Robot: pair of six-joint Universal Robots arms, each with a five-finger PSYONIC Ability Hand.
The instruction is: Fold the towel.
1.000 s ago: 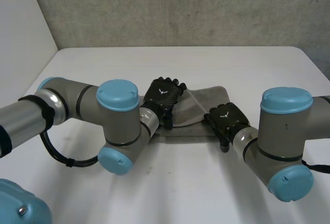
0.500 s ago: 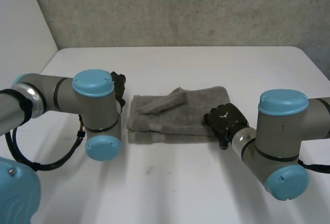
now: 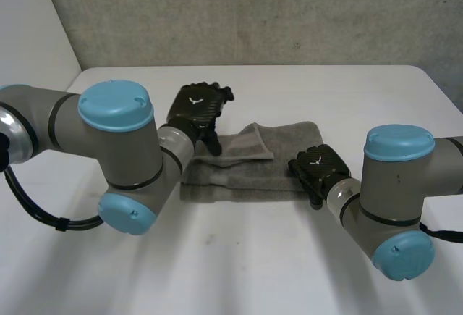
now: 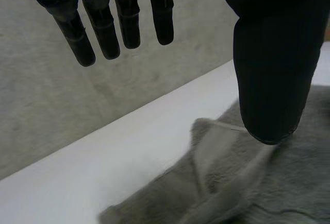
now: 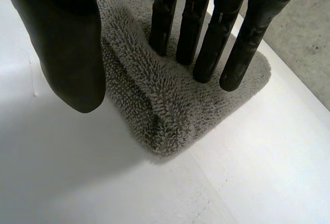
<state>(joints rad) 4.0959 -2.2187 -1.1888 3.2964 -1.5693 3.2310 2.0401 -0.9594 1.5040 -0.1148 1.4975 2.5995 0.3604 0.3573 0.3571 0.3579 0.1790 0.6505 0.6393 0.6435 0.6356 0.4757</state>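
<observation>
Grey terry towel [image 3: 242, 177], folded into a long band, lies in the middle of the frame on the white surface [image 3: 239, 264], and its long axis runs from left to right. Over its left end, toward the upper left of the middle, the black left hand [image 3: 197, 106] hangs above the far corner, where a loose flap [image 3: 249, 145] lies askew. Its fingers [image 4: 103, 23] are straight and grip nothing. At the right end the black right hand [image 3: 317, 166] rests straight fingers [image 5: 206, 44] on the towel, with the thumb beside its edge. I judge that the left hand is nearer to the flap.
</observation>
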